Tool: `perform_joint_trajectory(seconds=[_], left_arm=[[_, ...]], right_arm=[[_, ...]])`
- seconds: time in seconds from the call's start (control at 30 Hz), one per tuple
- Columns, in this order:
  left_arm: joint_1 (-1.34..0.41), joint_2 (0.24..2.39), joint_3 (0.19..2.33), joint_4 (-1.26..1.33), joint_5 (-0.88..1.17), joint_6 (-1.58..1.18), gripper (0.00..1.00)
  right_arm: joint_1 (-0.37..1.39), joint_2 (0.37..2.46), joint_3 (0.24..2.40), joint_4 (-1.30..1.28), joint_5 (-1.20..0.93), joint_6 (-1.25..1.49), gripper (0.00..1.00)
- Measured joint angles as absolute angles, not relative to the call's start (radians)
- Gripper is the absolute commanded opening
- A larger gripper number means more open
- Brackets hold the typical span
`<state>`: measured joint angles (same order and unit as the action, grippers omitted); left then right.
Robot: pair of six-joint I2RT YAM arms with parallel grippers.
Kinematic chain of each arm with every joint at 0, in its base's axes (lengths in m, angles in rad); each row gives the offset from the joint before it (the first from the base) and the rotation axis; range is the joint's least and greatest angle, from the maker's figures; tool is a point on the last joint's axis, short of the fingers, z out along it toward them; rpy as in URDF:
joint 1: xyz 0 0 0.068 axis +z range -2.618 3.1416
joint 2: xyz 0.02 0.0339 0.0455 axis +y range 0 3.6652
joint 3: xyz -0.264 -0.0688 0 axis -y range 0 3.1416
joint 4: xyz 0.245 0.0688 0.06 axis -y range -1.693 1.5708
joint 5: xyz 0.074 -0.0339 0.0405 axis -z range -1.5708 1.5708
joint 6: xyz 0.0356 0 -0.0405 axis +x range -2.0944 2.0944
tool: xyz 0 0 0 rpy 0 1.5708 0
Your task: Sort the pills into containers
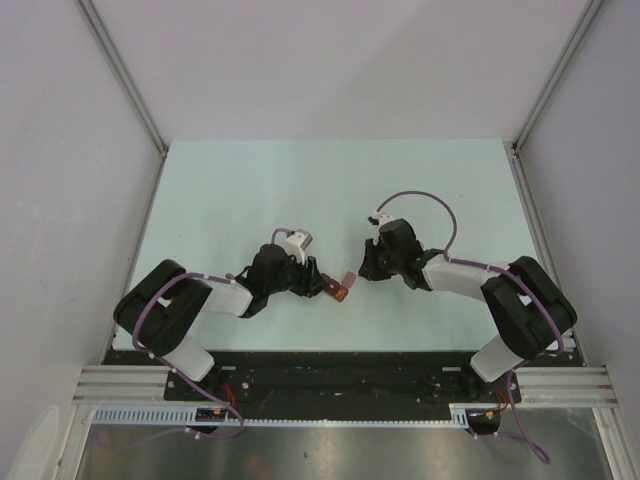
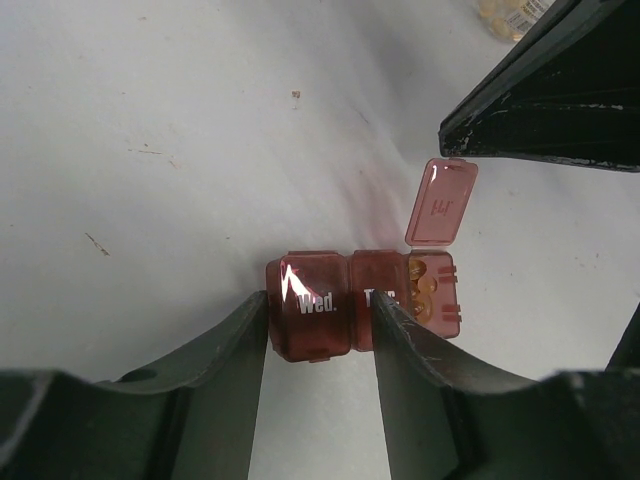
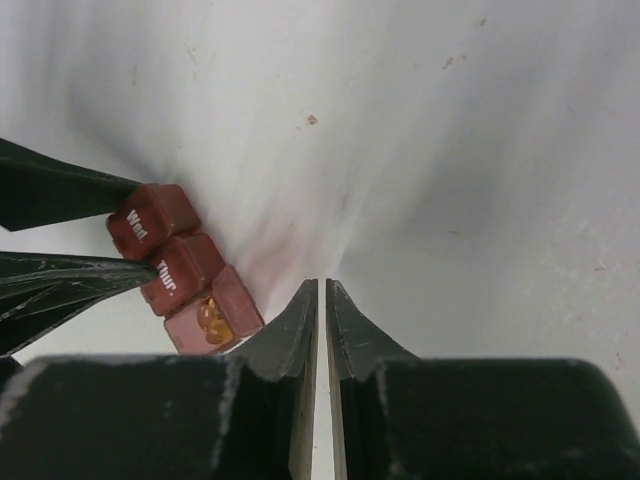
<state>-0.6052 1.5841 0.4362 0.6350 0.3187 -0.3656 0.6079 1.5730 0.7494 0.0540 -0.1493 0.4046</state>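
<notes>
The dark red pill box point(image 2: 310, 305) lies on the table, with its "Wed." and "Thur." lids closed. Its third compartment is open, with the lid point(image 2: 442, 203) flipped up. Orange-tan pills point(image 2: 425, 285) lie inside it and also show in the right wrist view point(image 3: 213, 322). My left gripper point(image 2: 320, 310) clamps the box: one finger is on the Wed. end, the other against the Thur. compartment. My right gripper point(image 3: 322, 285) is shut and empty, its tips above the table just right of the open compartment. From above, the box point(image 1: 342, 290) sits between the left gripper point(image 1: 328, 287) and the right gripper point(image 1: 366, 268).
A clear container with more orange-tan pills point(image 2: 508, 10) shows at the top right edge of the left wrist view, behind the right gripper's dark fingers point(image 2: 545, 95). The pale table point(image 1: 250, 190) has grey walls on three sides.
</notes>
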Motion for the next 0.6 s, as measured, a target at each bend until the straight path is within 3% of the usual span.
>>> perform_joint_trajectory(seconds=[0.6], left_arm=[[-0.605,1.591,0.436,0.646,0.320,-0.366,0.49]], right_arm=[[0.667,1.557,0.752,0.113,-0.449,0.364,0.11]])
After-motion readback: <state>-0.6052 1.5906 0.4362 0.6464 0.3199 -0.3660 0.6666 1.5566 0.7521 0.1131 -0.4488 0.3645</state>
